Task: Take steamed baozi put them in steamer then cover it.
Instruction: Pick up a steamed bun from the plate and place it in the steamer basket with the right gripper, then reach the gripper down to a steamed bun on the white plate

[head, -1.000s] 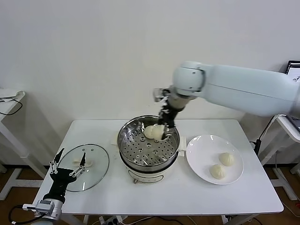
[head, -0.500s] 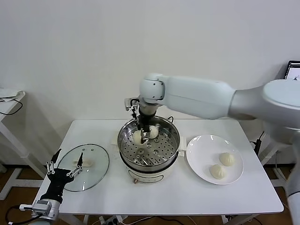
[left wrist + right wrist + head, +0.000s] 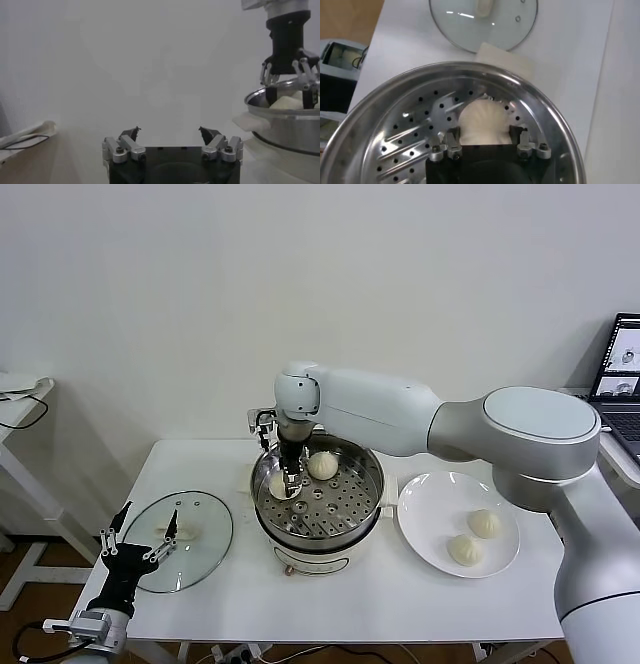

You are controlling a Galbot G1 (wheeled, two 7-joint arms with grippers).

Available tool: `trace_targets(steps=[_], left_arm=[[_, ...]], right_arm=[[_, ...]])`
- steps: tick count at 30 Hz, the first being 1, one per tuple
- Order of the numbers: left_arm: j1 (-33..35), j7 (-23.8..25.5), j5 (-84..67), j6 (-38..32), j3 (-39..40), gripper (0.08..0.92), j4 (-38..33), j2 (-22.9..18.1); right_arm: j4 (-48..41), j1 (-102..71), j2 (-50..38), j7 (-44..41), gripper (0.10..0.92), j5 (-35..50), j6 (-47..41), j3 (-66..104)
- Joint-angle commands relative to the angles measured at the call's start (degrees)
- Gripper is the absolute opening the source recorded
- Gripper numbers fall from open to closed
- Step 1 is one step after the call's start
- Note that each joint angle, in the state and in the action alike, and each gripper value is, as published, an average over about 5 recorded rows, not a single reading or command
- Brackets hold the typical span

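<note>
The right gripper [image 3: 288,484] is lowered inside the steamer [image 3: 362,502], at the side of the perforated tray nearer the glass lid [image 3: 205,542], with its fingers [image 3: 451,141] parted and standing on either side of a baozi [image 3: 484,121] that rests on the tray; whether the fingertips touch the dough cannot be told. That bun sits close to the steel wall, with little free margin on that side. A second baozi [image 3: 322,466] lies on the tray toward the back, just beside the gripper. The rest of the tray, toward the front and toward the plate [image 3: 432,524], is bare. Two more baozi [image 3: 484,523] lie near together on the plate, toward its front-right portion, well inside the rim. The plate sits just beside the steamer's handle without overlapping it. The lid lies flat on the bench [image 3: 400,604] to the robot's left, near the bench edge and apart from the steamer. The left gripper [image 3: 136,542] is parked well above the bench at the front-left corner by the lid, fingers spread wide and empty.
</note>
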Motion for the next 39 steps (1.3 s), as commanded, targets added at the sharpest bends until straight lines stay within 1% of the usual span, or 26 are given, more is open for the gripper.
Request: trace_targets(steps=[1,3,7,13,18,21,25,29,34,39], left_arm=[[0.2,0.0,0.0,0.1,-0.1,0.823,-0.3,0.0],[0.3,-0.1,0.0,0.1,-0.1,0.823,-0.4,0.0],[0.6,-0.1,0.0,0.1,-0.1,0.823,-0.7,0.0],[0.8,-0.3,0.2,0.1,0.3,0.823,-1.1,0.0],[1.0,-0.4,0.4,0.2,0.4,0.823,-1.4,0.0],[1.2,-0.4,0.4,0.2,0.6,0.823,-1.5,0.0],[1.4,-0.5,0.6,0.2,0.9,0.823,-1.7,-0.3],[1.4,-0.5,0.7,0.1,1.0,0.823,-1.7,-0.5],[1.4,-0.6,0.9,0.1,1.3,0.823,-1.4,-0.7],[1.4,-0.6,1.2,0.0,1.6,0.823,-1.0,-0.8]], right_arm=[[1.4,-0.3,-1.8,-0.6,0.78,-0.8,0.2,1.0],[4.9,1.8,-5.4,-1.3,0.811,0.0,0.3,1.2],[13.1,7.9,-14.9,-4.2,0.822,1.6,1.7,0.8],[24.0,16.0,-33.7,-10.9,0.823,0.4,6.0,-0.8],[28.7,15.4,-46.5,-15.3,0.823,-4.8,11.9,-1.2],[30.0,12.1,-51.5,-16.7,0.823,-9.4,15.0,-0.8],[30.2,4.2,-55.9,-17.1,0.823,-15.2,17.8,1.9],[28.7,-6.9,-57.9,-16.7,0.823,-21.1,19.9,9.3],[25.7,-19.0,-57.6,-15.7,0.823,-27.5,22.0,18.3],[22.7,-26.1,-55.5,-13.6,0.823,-30.7,22.7,23.1]])
